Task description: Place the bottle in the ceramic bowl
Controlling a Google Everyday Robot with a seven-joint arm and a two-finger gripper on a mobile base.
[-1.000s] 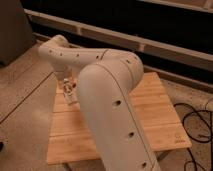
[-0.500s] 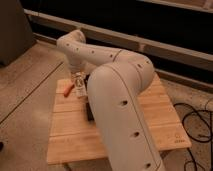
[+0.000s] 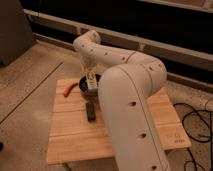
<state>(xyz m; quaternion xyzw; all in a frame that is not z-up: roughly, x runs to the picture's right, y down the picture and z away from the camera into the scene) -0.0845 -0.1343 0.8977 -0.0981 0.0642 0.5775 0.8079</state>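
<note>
The arm (image 3: pixel 131 95) is now reaching further right than a moment ago, bringing its load over the bowl (image 3: pixel 80 86), upper centre. The gripper (image 3: pixel 90 73) is just above the bottle (image 3: pixel 91 80), which is upright at that bowl; whether it is still gripped cannot be told.

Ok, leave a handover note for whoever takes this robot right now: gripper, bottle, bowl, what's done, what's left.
Gripper: over the ceramic bowl at the far side of the wooden table.
Bottle: upright just under the gripper, lower end at or inside the bowl; whether it has been let go cannot be told.
Done: bottle brought to the bowl.
Left: confirm it rests in the bowl, release if not already done, lift away.
Nearby: black bar-shaped object in front of the bowl.
</note>
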